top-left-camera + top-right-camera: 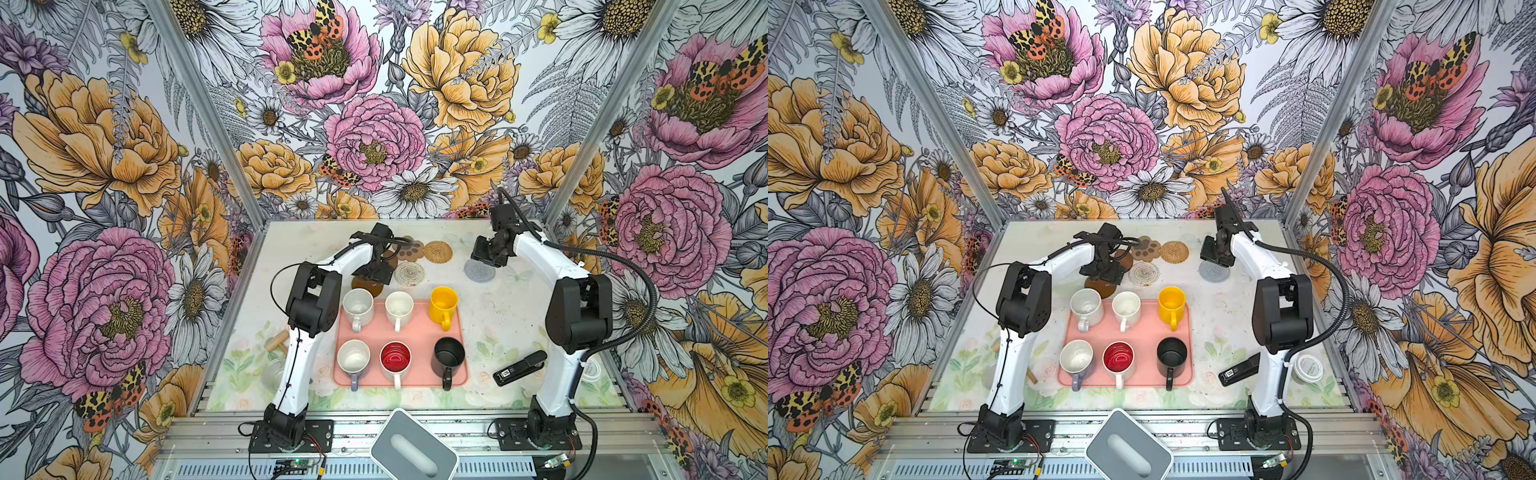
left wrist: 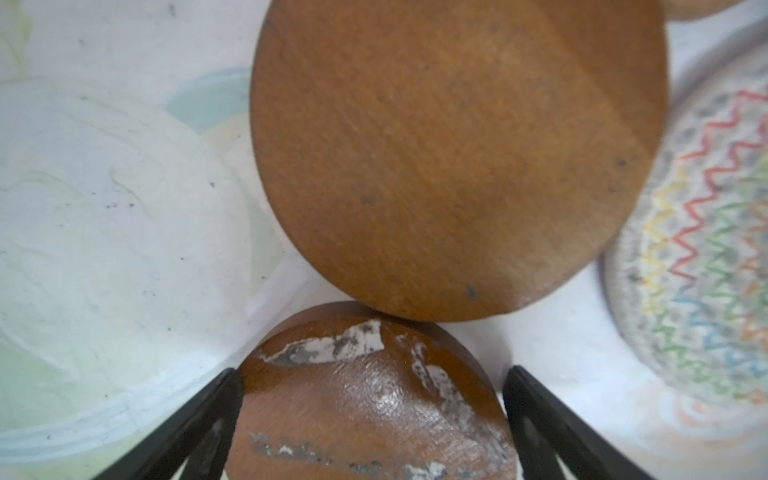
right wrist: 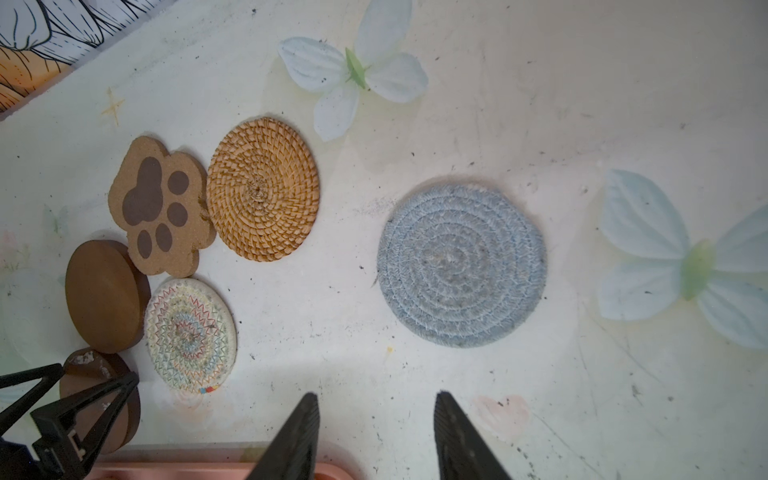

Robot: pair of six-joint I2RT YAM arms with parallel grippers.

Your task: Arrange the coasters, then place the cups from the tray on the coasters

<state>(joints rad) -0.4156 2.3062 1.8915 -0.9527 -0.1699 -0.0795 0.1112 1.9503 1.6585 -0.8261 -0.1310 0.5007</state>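
My left gripper [image 2: 372, 372] is open, its fingers straddling a scratched brown disc coaster [image 2: 365, 407] that lies flat just behind the tray [image 1: 419, 332]. A second brown disc [image 2: 449, 158] overlaps its far edge. The whitish woven coaster [image 1: 409, 274], the paw-print coaster [image 1: 409, 248] and the rattan coaster [image 1: 437, 251] cluster beside them. The grey-blue coaster [image 3: 461, 266] lies alone to the right. My right gripper [image 3: 376, 395] hovers open and empty next to it. Several cups stand on the tray, among them a yellow one [image 1: 444, 305] and a black one [image 1: 448, 357].
A black stapler [image 1: 519, 368] lies right of the tray, with a white-lidded container [image 1: 1307, 368] behind the right arm. A wooden piece [image 1: 277, 340] and a glass jar [image 1: 272, 374] sit by the left arm. A grey box [image 1: 413, 446] stands at the front edge.
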